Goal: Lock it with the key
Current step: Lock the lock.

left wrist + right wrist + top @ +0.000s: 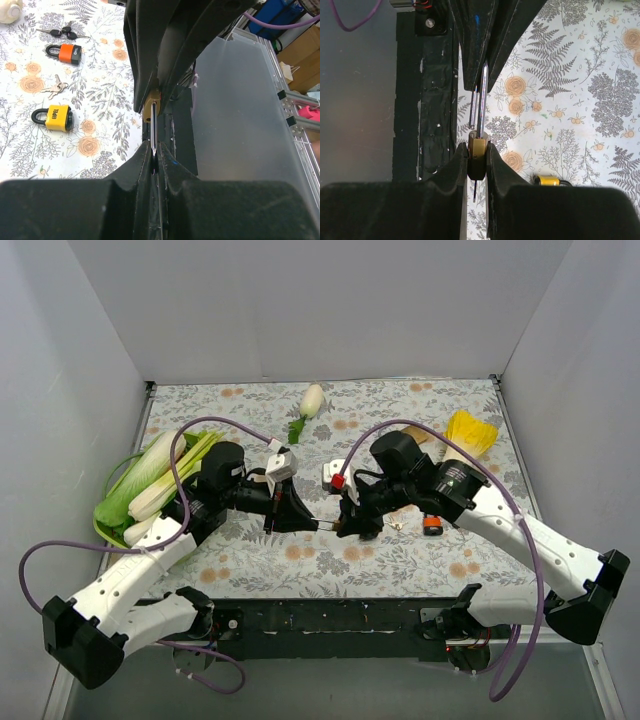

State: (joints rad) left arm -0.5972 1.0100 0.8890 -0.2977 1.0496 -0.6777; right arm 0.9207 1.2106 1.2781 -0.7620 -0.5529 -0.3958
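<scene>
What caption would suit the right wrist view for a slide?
Right gripper holds a small brass padlock; the left gripper holds its shackle.

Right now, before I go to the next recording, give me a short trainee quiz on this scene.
1. True or false: the left gripper is shut on the key.
2. The right gripper holds which padlock? A yellow, B orange, C the brass padlock.
3. Fill in: the cabbage lies beside the ___ arm.
Key: 1 false; 2 C; 3 left.
</scene>
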